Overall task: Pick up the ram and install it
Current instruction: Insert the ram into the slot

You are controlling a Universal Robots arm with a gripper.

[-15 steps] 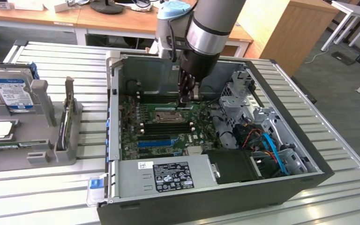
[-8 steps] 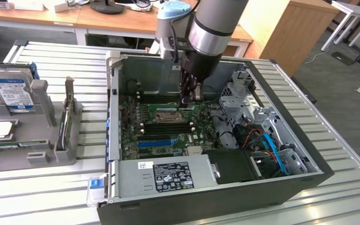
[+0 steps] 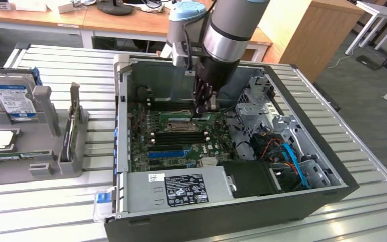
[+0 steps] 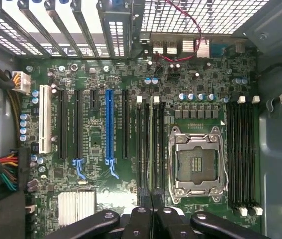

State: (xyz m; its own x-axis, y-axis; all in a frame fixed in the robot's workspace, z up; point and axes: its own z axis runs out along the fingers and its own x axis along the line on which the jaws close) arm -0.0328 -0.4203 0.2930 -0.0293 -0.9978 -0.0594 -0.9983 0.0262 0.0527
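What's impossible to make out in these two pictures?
- The ram: wrist view, seen edge-on, one end behind the gripper; seated or not, unclear.
- Hard drive label print: exterior view, too small.
- Computer case: exterior view, front corner cut off by the bottom edge.

Motherboard (image 3: 173, 136) lies in the case (image 3: 247, 214), beneath the fingers (image 3: 204, 99)
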